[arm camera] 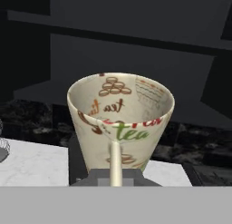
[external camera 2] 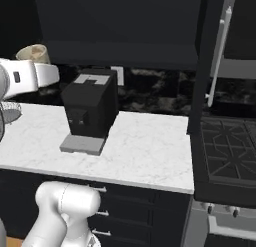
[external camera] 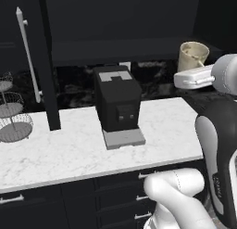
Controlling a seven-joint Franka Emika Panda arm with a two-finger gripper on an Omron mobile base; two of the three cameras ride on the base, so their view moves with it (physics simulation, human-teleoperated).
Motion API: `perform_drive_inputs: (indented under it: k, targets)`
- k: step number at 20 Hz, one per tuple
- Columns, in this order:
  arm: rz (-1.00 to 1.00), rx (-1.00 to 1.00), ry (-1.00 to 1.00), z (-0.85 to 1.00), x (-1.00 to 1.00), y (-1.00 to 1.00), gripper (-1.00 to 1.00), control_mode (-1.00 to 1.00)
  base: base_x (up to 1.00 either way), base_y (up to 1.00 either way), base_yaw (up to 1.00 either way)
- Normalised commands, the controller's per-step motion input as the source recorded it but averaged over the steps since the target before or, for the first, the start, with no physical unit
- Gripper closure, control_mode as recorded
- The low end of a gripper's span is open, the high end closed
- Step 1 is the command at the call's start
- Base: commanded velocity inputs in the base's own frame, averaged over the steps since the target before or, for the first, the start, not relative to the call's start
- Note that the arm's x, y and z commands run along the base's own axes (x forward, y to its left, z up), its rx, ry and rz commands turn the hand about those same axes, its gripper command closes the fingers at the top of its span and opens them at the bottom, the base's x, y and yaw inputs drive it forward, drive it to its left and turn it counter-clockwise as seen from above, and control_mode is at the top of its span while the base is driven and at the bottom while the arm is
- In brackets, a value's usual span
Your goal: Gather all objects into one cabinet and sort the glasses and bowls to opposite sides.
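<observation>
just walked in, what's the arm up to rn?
The gripper is carrying the beige cup, held up in the air above the white marble counter. In the hand view the cup sits right at the fingers, printed with "tea" lettering, facing the dark upper cabinet. A black coffee machine stands on the counter below, and the cabinet door with its long silver bar handle stands open.

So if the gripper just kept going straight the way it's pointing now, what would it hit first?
The gripper already holds the cream-beige printed cup. Beyond it the hand view looks into the open dark navy-black upper cabinet, so the cup would probably meet its shelf or back wall first, though depth is hard to judge.
</observation>
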Motion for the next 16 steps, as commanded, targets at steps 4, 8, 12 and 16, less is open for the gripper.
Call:
perform_drive_inputs:
  k: [4,8,12,16]
  targets:
    - [0.0,0.0,0.0,0.0,0.0,0.0,1.0,1.0,-1.0,-0.31,-0.46]
    - [0.0,0.0,0.0,0.0,0.0,0.0,1.0,1.0,-0.83,-0.18,-0.68]
    - [0.0,0.0,0.0,0.0,0.0,0.0,1.0,1.0,-0.47,-0.04,-0.81]
    - [0.0,0.0,0.0,0.0,0.0,0.0,1.0,1.0,-0.14,-0.02,-0.91]
